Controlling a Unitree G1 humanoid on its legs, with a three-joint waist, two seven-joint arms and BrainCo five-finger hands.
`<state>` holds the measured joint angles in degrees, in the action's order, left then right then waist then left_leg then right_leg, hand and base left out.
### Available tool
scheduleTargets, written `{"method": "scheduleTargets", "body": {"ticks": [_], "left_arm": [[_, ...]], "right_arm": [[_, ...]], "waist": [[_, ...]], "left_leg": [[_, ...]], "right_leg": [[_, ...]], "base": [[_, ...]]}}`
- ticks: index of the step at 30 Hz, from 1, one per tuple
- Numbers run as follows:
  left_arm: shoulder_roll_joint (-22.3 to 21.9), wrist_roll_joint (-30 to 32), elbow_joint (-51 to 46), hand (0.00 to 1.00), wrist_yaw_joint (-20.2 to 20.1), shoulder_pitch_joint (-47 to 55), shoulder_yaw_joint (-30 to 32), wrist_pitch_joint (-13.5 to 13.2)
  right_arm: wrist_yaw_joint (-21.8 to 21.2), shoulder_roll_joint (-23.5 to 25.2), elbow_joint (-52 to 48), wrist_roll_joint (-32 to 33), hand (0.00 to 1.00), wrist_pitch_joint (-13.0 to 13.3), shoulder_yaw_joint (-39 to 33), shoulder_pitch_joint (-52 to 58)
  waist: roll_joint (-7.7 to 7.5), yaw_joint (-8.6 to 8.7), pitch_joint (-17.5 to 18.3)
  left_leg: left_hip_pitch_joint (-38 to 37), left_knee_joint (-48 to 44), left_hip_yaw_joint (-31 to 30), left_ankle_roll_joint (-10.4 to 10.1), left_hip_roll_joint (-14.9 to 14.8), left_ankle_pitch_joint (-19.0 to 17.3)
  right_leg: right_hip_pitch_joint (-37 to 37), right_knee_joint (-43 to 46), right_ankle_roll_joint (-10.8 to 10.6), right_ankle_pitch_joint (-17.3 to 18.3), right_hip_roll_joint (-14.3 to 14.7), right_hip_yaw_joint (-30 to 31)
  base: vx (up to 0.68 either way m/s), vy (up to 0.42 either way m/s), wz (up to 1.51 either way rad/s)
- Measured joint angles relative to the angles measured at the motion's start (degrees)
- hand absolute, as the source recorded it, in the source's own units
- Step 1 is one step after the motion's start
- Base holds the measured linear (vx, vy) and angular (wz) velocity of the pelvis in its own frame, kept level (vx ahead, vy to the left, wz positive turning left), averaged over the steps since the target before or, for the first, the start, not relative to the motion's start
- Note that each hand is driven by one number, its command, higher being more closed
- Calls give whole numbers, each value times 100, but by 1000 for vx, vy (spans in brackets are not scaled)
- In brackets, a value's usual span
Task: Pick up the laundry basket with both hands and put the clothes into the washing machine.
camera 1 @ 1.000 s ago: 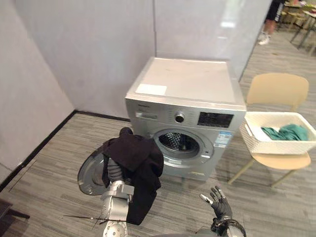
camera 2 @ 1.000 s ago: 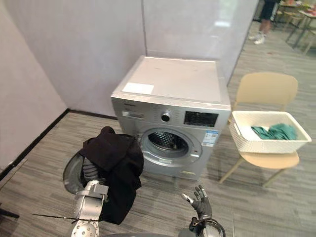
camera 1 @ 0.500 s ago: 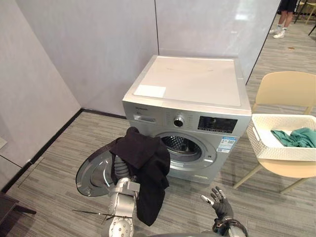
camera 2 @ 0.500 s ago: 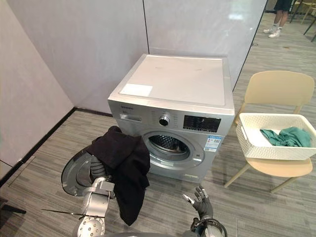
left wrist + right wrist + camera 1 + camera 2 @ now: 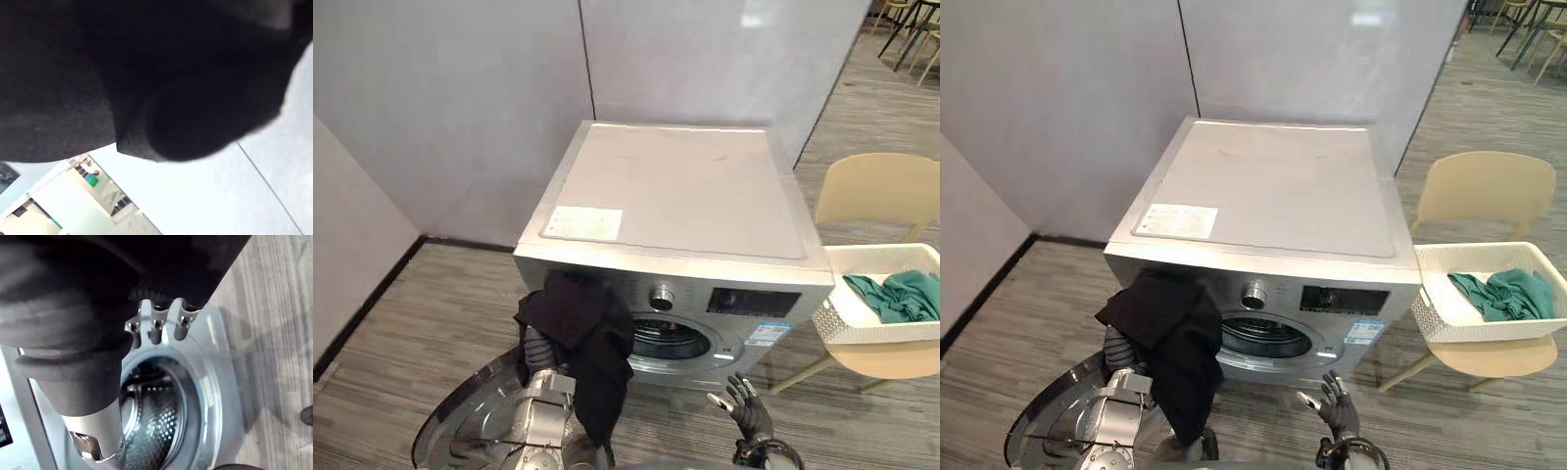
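A black garment hangs over my raised left hand and hides its fingers; it also covers most of the left wrist view as black cloth. The garment hangs just left of the open drum of the silver washing machine. My right hand is low in front of the washer with its fingers straight and holding nothing. In the right wrist view it faces the drum. The white laundry basket, with green clothes in it, rests on a chair at the right.
The washer's round door lies swung open at the lower left, under my left arm. A beige chair carries the basket to the washer's right. Grey walls stand behind and to the left, with wood-look floor around.
The whole picture has shifted as the camera came nearer to the washer. My left hand with the black garment now stands closer to the drum opening. The right hand stays spread.
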<state>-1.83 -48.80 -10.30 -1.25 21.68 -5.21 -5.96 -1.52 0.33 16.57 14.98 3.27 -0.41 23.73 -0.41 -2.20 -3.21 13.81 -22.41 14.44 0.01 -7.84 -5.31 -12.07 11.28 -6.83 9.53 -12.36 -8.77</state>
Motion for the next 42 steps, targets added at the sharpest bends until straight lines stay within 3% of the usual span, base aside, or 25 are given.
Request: {"method": "scheduleTargets", "body": {"ticks": [4, 7, 9, 10, 12, 13, 15, 16, 17, 18, 20, 22, 23, 25, 28, 30, 32, 42], "left_arm": [[54, 0, -42, 100, 2, 2, 37, -5], [103, 13, -36, 100, 6, 1, -41, -2], [162, 15, -35, 100, 18, 4, -120, 0], [255, 15, -11, 100, 25, -4, -166, 3], [257, 38, 75, 100, 29, -7, -173, -1], [256, 57, 186, 100, 28, -34, -176, -8], [251, 55, 217, 100, 27, -37, -173, -37], [252, 55, 238, 100, 19, -19, -165, -138], [274, 54, 225, 100, -7, -31, -121, -238], [251, 53, 231, 100, -6, -33, -113, -244], [94, 55, 257, 100, -2, -26, -154, -204], [66, 54, 254, 100, -5, -48, -160, -182], [55, 55, 210, 100, -3, -80, -160, -179], [106, 54, 125, 100, 0, -197, -211, -173], [165, 54, 118, 100, 22, -551, -324, -157], [208, 56, 120, 100, 74, -797, -471, -79], [220, 57, 130, 100, 177, -1000, -595, -53], [202, 406, 778, 100, 676, -2757, -801, -93]], "right_arm": [[-1, 16, 3, -22, 0, 11, -15, -174], [-16, -4, 40, -138, 0, 15, -94, -198], [-31, 14, 192, -195, 0, 15, -116, -198], [-94, 69, 391, -219, 0, 6, -174, -222], [-124, 73, 565, -255, 0, -48, -212, -137], [-124, 72, 599, -324, 0, -84, -230, -114], [-124, 85, 667, -385, 0, -101, -260, -125], [-125, 90, 679, -390, 0, -109, -322, -93], [-114, 108, 695, -395, 0, -114, -342, -50], [-115, 104, 717, -402, 0, -124, -374, -31], [-119, -196, 715, -414, 0, -142, -472, -9], [-139, -328, 704, -414, 0, -142, -484, -63], [-163, -380, 653, -413, 0, -142, -519, -150], [-203, -410, 435, -409, 0, -142, -520, -279], [-206, -434, -46, -379, 0, -132, -513, -559], [-176, -436, -247, -362, 0, -133, -450, -843], [-80, -434, -408, -353, 0, -131, -376, -1037], [474, -428, -894, -150, 0, -78, -444, -1794]], "waist": [[-102, -41, 42], [-125, -49, 45], [-137, -8, 3], [-121, 46, -36], [-131, 56, -60], [-96, 106, -57], [-79, 118, -58], [-89, 107, -42], [-208, 66, -61], [-209, 1, -56], [134, -56, -183], [194, -44, -225], [256, -41, -352], [242, -37, -633], [181, -29, -1027], [35, -24, -1379], [-54, -33, -1550], [-90, -8, -2248]], "left_leg": [[-204, -20, 144, 22, 125, -381], [-437, 164, 296, 20, 308, -596], [-636, 322, 302, 36, 406, -608], [-804, 382, 252, 88, 399, -638], [-1161, 527, 201, 98, 355, -640], [-1276, 548, 121, 56, 261, -665], [-1324, 500, -37, -69, 99, -719], [-1227, 321, -185, -253, 24, -766], [-1086, 8, -399, -440, 41, -930], [-1010, -145, -499, -510, 0, -1017], [-649, -773, -843, -641, -308, -1139], [-347, -1081, -955, -668, -350, -1155], [-100, -1406, -1014, -780, -481, -1235], [364, -2045, -1202, -799, -624, -1365], [1209, -3006, -1380, -883, -747, -1871], [1720, -3604, -1404, -959, -818, -2020], [2263, -3984, -1454, -1006, -850, -2076], [4638, -5370, -1628, -983, -916, -2113]], "right_leg": [[-76, 86, -69, -171, -180, 149], [557, 1369, -114, -194, -411, 516], [1389, 2965, -777, -631, -513, 900], [1808, 3828, -840, -604, -463, 1119], [2185, 4384, -521, -129, -488, 890], [2262, 4192, -185, 142, -482, 662], [2373, 3424, 2, 278, -474, 393], [2272, 2514, 92, 131, -430, 189], [2105, 1845, -67, -15, -464, 69], [1946, 1743, -190, 212, -441, 12], [1927, 2014, -43, 540, -263, -350], [2211, 2436, 34, 749, -243, -438], [2423, 2808, 118, 884, -190, -461], [2820, 3451, 249, 1096, -158, -464], [3729, 4518, 291, 1606, -158, -241], [4325, 5144, 286, 1792, -158, -41], [4928, 5508, 338, 1827, -147, 90], [7475, 6851, 356, 1779, 9, 595]], "base": [[151, 153, -12], [119, 142, -20], [118, 82, 1], [175, 32, 16], [151, -49, 21], [128, -139, 36], [131, -205, 47], [189, -346, 69], [192, -372, 72], [178, -351, 67], [79, -215, 59], [-17, -184, 35], [-70, -197, 10], [-156, -152, 2], [-263, -98, -12], [-307, -50, -24], [-257, -18, -24], [-121, -15, -11]]}}
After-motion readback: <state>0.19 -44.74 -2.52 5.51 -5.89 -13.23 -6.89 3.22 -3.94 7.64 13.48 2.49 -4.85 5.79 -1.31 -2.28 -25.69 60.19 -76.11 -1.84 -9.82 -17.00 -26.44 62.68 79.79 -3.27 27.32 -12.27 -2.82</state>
